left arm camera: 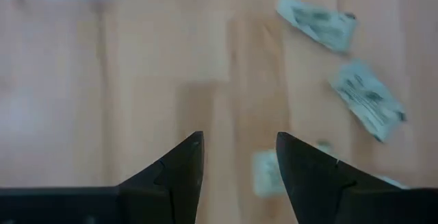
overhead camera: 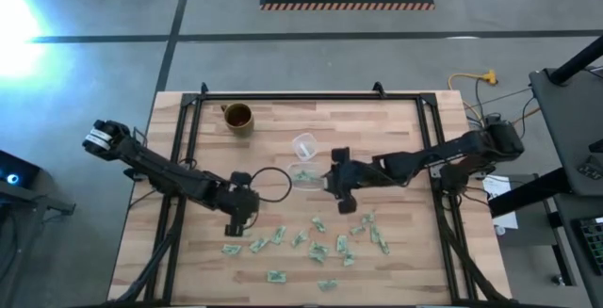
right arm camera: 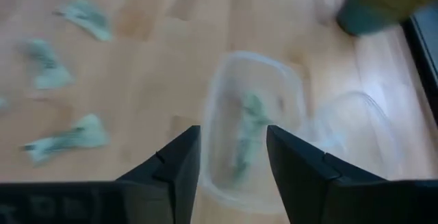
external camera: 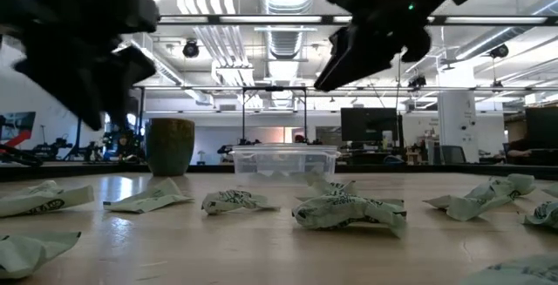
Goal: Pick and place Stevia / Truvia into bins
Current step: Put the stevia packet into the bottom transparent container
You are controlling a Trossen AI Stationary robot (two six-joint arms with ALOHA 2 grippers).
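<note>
Several pale green and white Stevia packets (overhead camera: 316, 244) lie flat and scattered on the near half of the wooden table. The clear bin (overhead camera: 303, 177) stands mid-table with a few packets (right arm camera: 248, 129) lying in it. My right gripper (overhead camera: 337, 189) hovers open just right of the bin and above it; in the right wrist view its fingers (right arm camera: 233, 152) frame the bin (right arm camera: 254, 101). My left gripper (overhead camera: 237, 218) hangs open over bare wood left of the packets; in its wrist view (left arm camera: 239, 152) one packet (left arm camera: 265, 172) lies just beyond the fingers.
A brown mug (overhead camera: 237, 118) stands at the far left of the table, and a small clear squarish container (overhead camera: 303, 145) just beyond the bin. A black cable loop (overhead camera: 273, 184) lies left of the bin. Black frame rails (overhead camera: 188, 129) run along the table's sides.
</note>
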